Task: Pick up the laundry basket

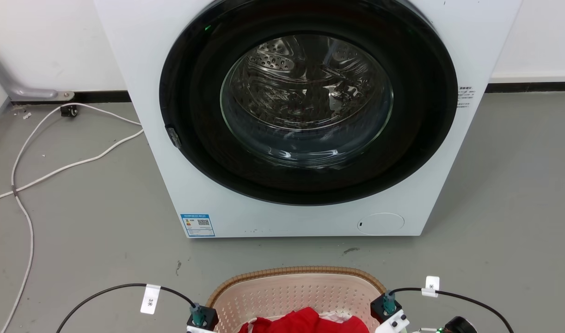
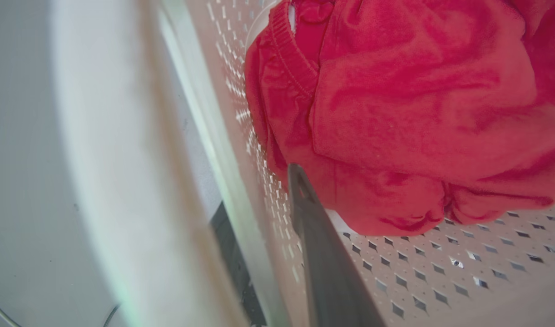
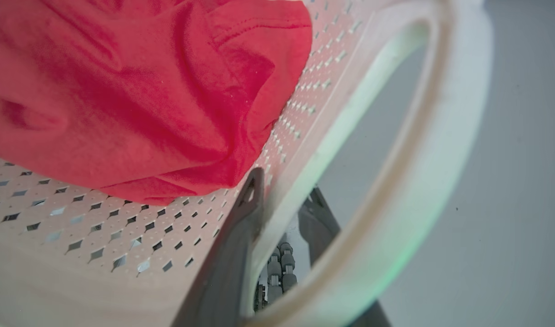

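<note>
The laundry basket point(image 1: 296, 271), cream-pink and perforated with a brown woven rim, sits at the bottom of the head view in front of the washing machine. A red garment point(image 1: 305, 322) lies inside it. In the left wrist view my left gripper point(image 2: 259, 190) straddles the basket wall point(image 2: 441, 272): one finger is inside by the red garment point(image 2: 418, 113), the other outside under the white handle point(image 2: 123, 181). My right gripper point(image 3: 286, 184) grips the opposite wall point(image 3: 77, 218) the same way, its outer finger showing through the white handle loop point(image 3: 423, 172).
A white front-loading washing machine point(image 1: 449, 152) with its round glass door shut stands just beyond the basket. White cables point(image 1: 33, 171) trail over the grey floor at the left. Bare floor lies to the right of the machine.
</note>
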`<state>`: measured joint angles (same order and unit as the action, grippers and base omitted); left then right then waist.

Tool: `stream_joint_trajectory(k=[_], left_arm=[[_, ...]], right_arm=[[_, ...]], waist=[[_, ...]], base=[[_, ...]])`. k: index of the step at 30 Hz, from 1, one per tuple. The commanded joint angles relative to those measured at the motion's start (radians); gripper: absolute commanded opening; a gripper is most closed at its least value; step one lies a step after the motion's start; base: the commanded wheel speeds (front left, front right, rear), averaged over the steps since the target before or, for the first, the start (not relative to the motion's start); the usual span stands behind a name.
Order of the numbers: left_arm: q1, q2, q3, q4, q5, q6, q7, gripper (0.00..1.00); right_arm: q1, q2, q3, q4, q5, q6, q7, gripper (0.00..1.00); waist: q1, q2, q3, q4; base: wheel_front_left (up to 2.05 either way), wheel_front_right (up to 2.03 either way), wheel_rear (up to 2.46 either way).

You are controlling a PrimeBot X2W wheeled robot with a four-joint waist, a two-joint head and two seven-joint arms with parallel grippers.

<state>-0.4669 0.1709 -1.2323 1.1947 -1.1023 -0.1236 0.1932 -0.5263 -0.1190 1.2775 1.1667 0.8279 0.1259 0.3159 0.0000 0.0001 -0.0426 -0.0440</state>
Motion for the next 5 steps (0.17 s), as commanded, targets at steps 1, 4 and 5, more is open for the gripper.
stream_joint_trajectory(k=[1, 4, 5], left_arm=[[-0.014, -0.012, -0.013, -0.007, 0.007, -0.011, -0.007, 0.0], [-0.015, -0.012, -0.017, -0.007, 0.001, -0.011, -0.008, 0.0], [-0.015, -0.012, -0.018, -0.006, 0.001, -0.011, -0.009, 0.0]], right_arm=[[-0.003, 0.012, 0.007, -0.01, -0.008, 0.009, -0.005, 0.0], [-0.002, 0.012, 0.007, -0.011, -0.009, 0.009, -0.006, 0.0], [-0.001, 0.012, 0.007, -0.011, -0.008, 0.009, -0.005, 0.0]], waist=[[0.0, -0.0001, 0.0, 0.0], [0.0, -0.0001, 0.001, 0.0], [0.0, -0.0001, 0.001, -0.001]], base=[[0.0, 0.0, 0.0], [0.0, 0.0, 0.0], [0.0, 0.0, 0.0]])
